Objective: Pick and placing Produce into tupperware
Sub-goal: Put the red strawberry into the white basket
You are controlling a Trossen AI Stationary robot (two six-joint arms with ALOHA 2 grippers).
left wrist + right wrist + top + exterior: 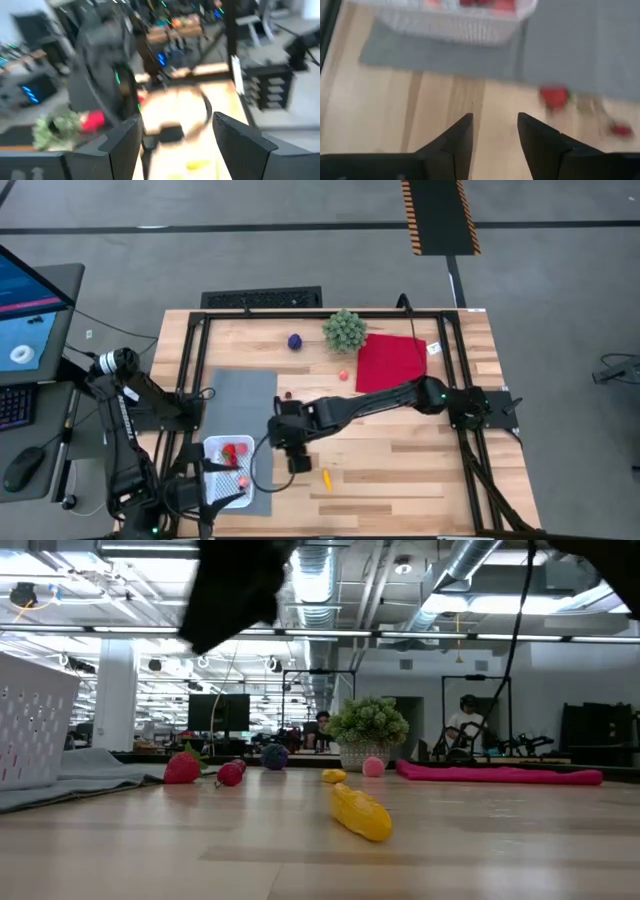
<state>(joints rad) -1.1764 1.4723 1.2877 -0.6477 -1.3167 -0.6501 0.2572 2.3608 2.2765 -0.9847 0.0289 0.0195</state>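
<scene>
Red berries already sit in the tupperware. Our right pincer, empty with a narrow gap, must next reach the red strawberry.

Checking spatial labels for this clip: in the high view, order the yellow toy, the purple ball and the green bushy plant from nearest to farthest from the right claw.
From the right claw:
1. Small yellow toy vegetable, just beside it on the bare wood.
2. Purple ball, far across the table near the back edge.
3. Green bushy plant, farthest, at the back beside the red cloth square.

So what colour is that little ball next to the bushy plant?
The ball is purple, clearest in the high view, left of the plant.
</scene>
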